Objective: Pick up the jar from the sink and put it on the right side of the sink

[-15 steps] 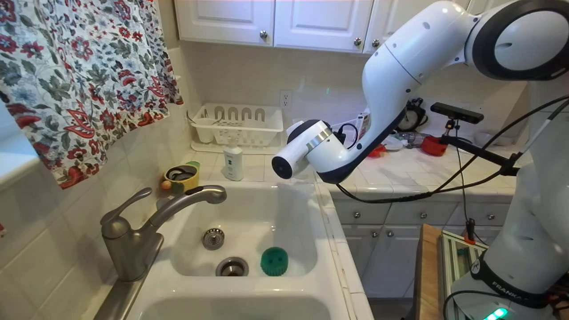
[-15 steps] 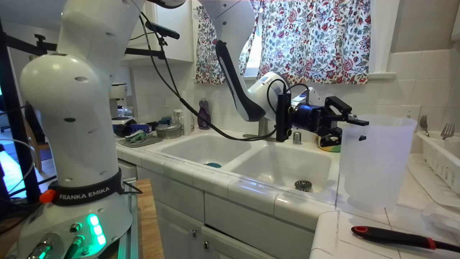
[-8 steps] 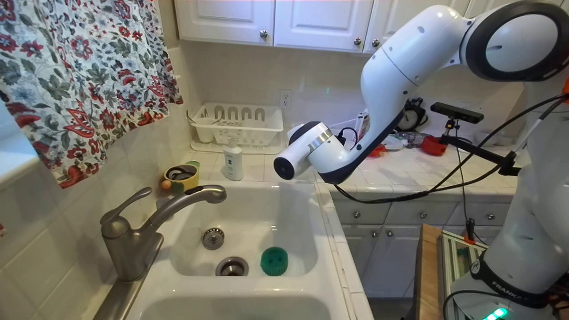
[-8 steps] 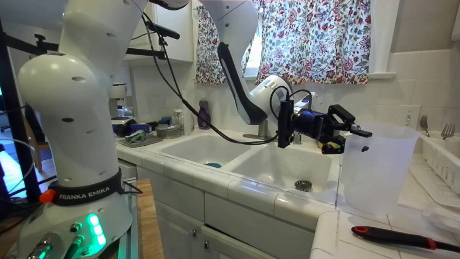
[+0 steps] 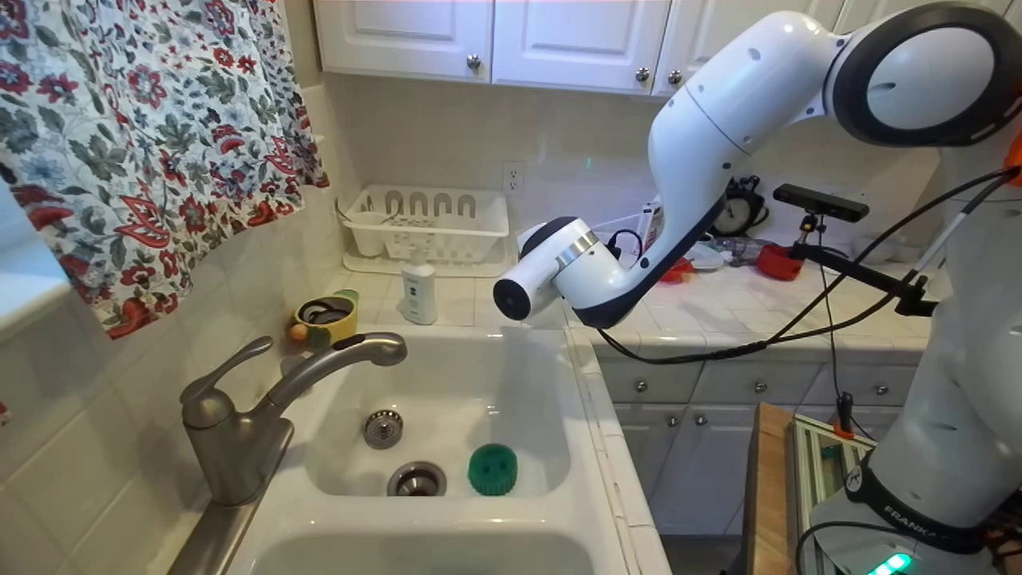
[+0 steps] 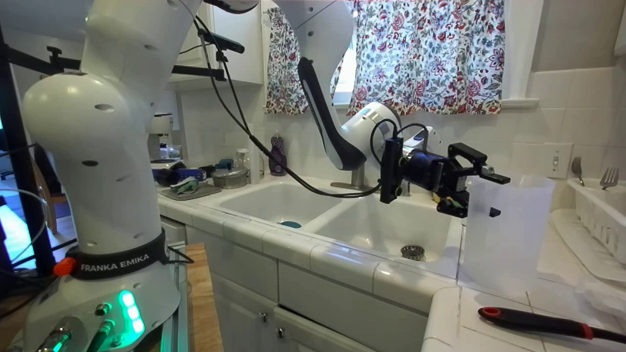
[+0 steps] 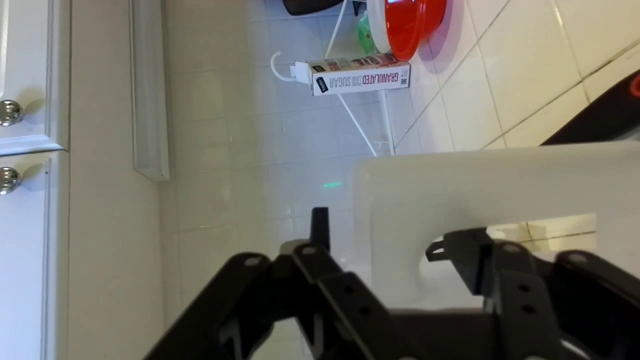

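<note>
The jar [image 6: 503, 254] is stood upright on the tiled desk [image 6: 479, 337], just beside the sink [image 5: 447, 511], with the dish rack [image 5: 447, 233] set on the jar's other side. The hand [image 6: 500, 196] is held near the jar's rim with its fingers [image 7: 320, 225] spread apart — one past the rim, one over the jar's side in the wrist view — and whether contact is made cannot be told. A green round object [image 5: 493, 470] is shown in the sink.

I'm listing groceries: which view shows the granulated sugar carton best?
The wrist view: the sugar carton shows legible lettering. In an exterior view only part of it shows beside the arm; elsewhere it isn't visible.
</note>
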You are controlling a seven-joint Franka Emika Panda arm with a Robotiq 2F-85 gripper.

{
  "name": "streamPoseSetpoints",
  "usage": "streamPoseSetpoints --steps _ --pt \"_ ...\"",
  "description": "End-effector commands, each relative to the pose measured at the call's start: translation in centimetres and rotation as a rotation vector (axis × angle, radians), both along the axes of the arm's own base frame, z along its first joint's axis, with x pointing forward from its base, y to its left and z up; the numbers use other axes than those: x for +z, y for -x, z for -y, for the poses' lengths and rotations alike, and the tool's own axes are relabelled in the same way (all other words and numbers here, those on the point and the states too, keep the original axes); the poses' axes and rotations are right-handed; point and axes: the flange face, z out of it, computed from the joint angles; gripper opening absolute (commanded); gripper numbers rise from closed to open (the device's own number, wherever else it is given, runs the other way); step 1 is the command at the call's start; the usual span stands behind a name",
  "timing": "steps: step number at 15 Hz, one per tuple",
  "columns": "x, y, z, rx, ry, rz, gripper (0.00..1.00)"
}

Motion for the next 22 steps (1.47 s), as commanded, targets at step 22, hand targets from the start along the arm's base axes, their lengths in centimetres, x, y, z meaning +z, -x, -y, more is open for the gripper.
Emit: streamPoseSetpoints --steps 22 --pt "2.9 -1.9 -4.0 0.07 -0.119 0.069 1.0"
